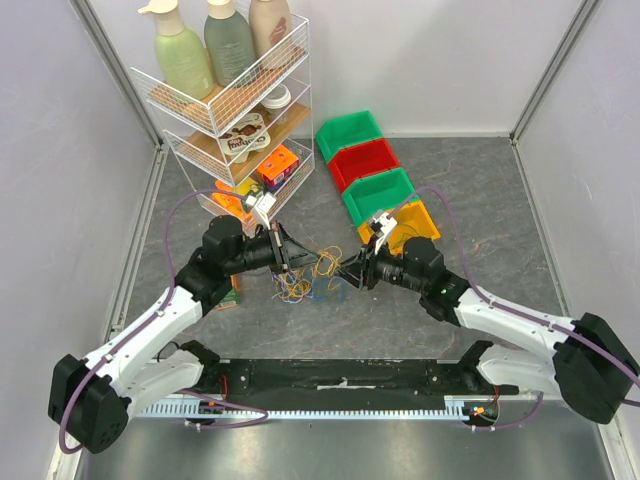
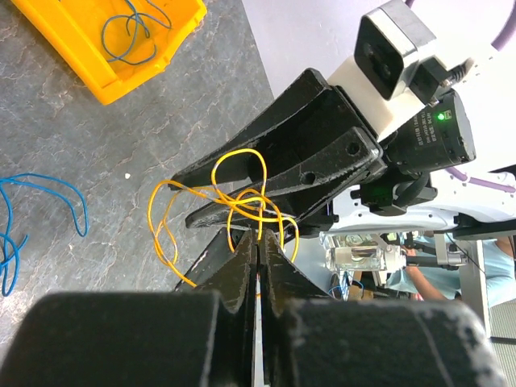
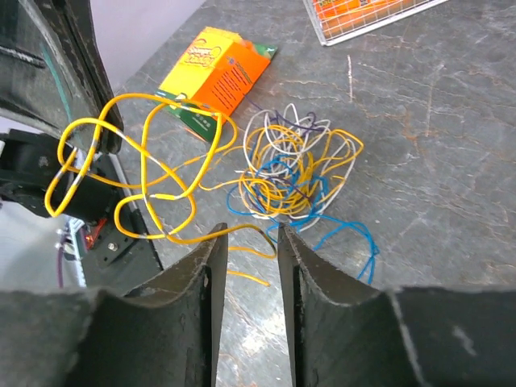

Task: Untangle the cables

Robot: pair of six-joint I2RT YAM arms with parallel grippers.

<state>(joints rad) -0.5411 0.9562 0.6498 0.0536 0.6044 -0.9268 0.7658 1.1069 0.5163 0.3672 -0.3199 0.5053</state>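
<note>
Left claw (image 2: 258, 240) is clamped shut on the yellow cable (image 2: 246, 201), held above the worktop (image 3: 419, 161). Right claw (image 3: 251, 242) stands parted, with that strand crossing just before its tips. The tangle (image 3: 290, 173) lies beyond and below.

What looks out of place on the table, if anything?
An orange carton lies flat on the table, close to the heap of tangled cables, not on the wire rack where a similar orange pack sits. It looks misplaced.
</note>
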